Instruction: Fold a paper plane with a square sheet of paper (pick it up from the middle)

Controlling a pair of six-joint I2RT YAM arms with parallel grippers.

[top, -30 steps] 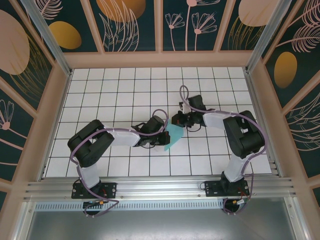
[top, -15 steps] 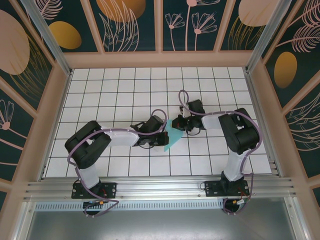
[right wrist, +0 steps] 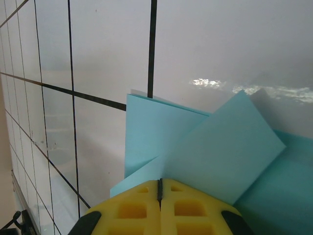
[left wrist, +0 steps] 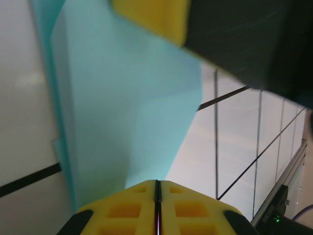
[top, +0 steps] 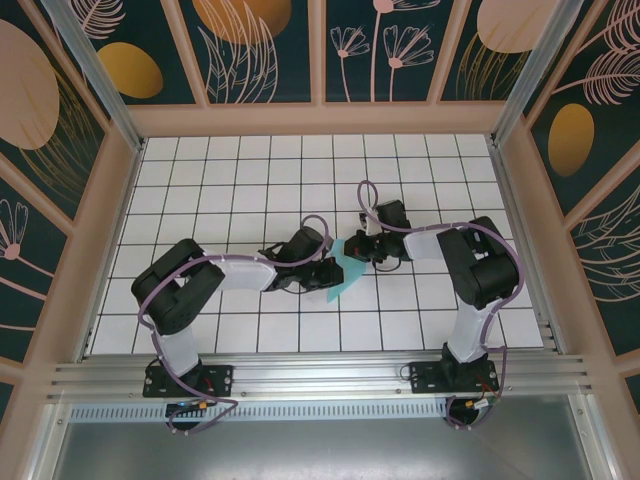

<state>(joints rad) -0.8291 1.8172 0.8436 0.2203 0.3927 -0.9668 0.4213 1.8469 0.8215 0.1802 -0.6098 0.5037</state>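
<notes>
The square sheet of paper (top: 340, 274), light turquoise and partly folded, lies on the white grid table between my two grippers. My left gripper (top: 326, 268) sits at its left edge with its yellow fingers (left wrist: 132, 208) closed to a thin slit. The paper (left wrist: 127, 107) rises right in front of the tips, and I cannot tell if an edge is pinched. My right gripper (top: 352, 247) is at the sheet's far end, jaws shut, its tips (right wrist: 159, 181) resting on overlapping folded layers of the paper (right wrist: 215, 147). Its yellow finger (left wrist: 151, 17) shows at the top of the left wrist view.
White tiles with black grid lines (top: 250, 190) surround the paper. Patterned walls and a raised frame (top: 320, 118) enclose the table. A metal rail (top: 320, 378) runs along the near edge by the arm bases.
My right gripper has come down onto the paper's far end. The paper looks narrower and more folded than a second ago. My left gripper has nudged slightly up.
</notes>
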